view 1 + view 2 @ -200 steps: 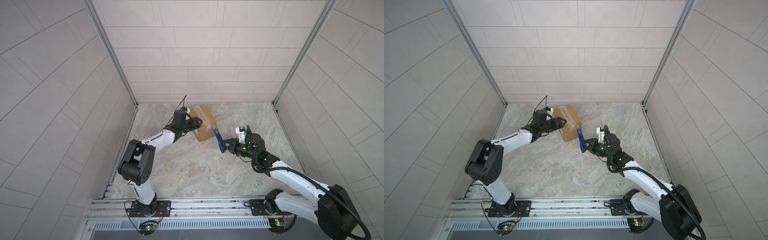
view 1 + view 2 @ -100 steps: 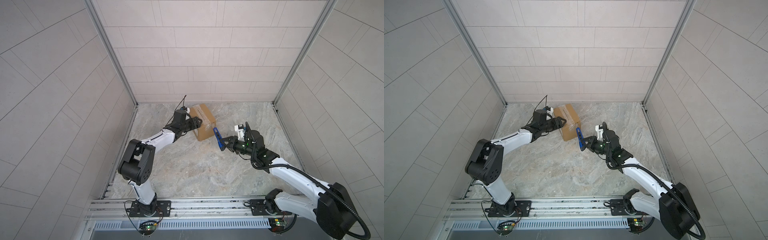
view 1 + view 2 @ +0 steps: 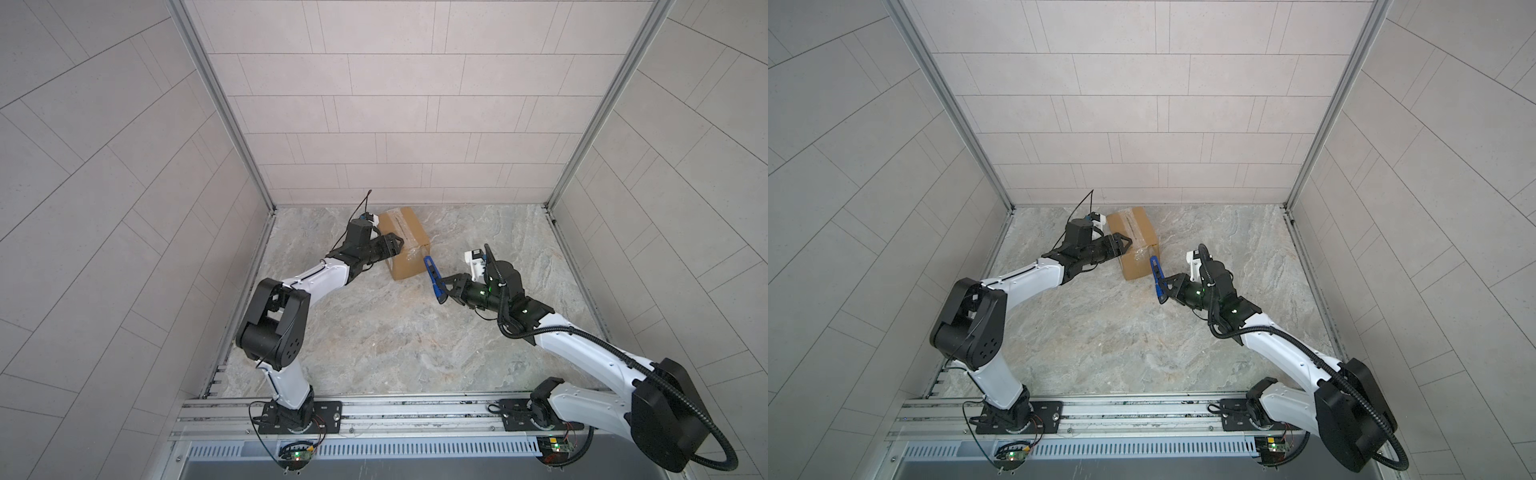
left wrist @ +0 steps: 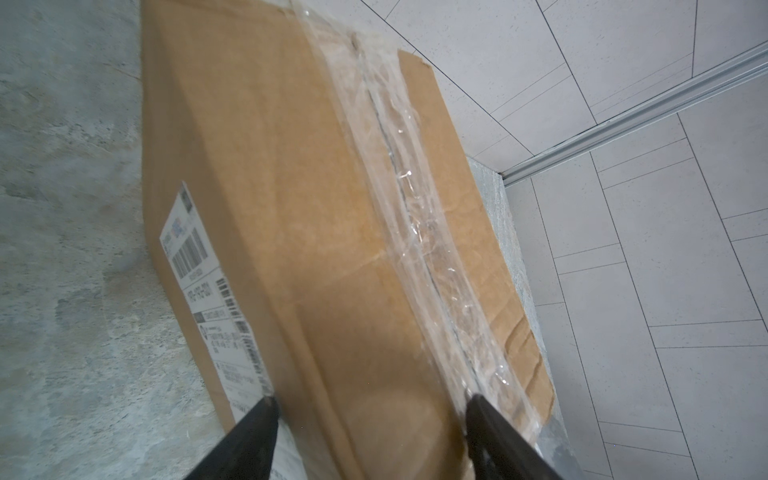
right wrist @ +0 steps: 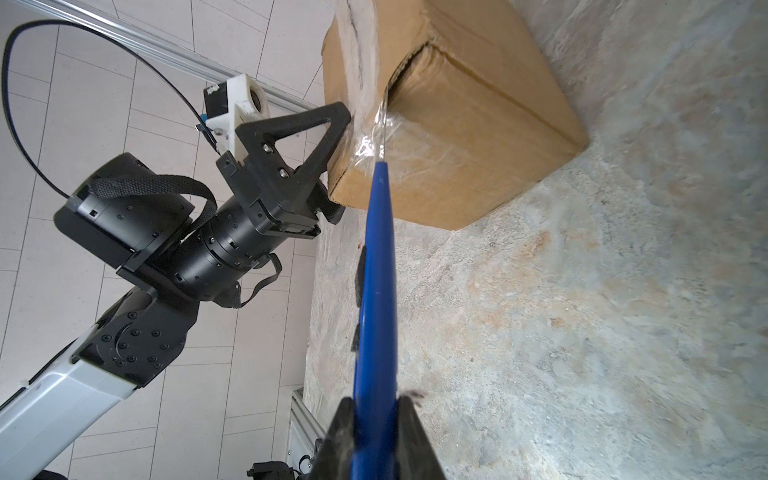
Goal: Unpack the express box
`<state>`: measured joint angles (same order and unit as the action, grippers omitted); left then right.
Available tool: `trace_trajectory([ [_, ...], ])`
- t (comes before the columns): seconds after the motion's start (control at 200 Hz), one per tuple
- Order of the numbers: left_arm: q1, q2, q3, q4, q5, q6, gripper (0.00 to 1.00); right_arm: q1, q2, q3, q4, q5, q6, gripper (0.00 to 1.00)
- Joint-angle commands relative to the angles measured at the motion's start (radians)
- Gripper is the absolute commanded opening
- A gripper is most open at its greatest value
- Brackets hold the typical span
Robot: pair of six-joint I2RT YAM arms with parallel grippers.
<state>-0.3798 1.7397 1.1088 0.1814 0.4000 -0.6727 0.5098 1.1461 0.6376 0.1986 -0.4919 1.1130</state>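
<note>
Both top views show the express box sitting toward the back of the marbled grey stone floor, just short of the pale tiled rear wall (metal posts run up the corners). It's plain brown cardboard, with crinkly clear tape down the flap seam and a barcoded white label on one side. The left gripper straddles its upper edge, jaws spread, while the right gripper pinches a blue box cutter, blade tip at the tape.
</note>
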Motion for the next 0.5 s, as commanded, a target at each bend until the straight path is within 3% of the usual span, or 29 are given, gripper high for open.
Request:
trace_trajectory([
  [0.0, -0.010, 0.007, 0.012, 0.022, 0.042, 0.002, 0.74, 0.014, 0.008, 0.034, 0.100, -0.064, 0.002, 0.00],
  [0.21, -0.010, 0.007, 0.013, 0.025, 0.046, 0.001, 0.74, 0.013, 0.038, 0.027, 0.284, -0.087, 0.125, 0.00],
  [0.496, -0.010, 0.009, 0.011, 0.018, 0.046, 0.006, 0.74, 0.011, 0.078, 0.056, 0.100, -0.002, 0.014, 0.00],
])
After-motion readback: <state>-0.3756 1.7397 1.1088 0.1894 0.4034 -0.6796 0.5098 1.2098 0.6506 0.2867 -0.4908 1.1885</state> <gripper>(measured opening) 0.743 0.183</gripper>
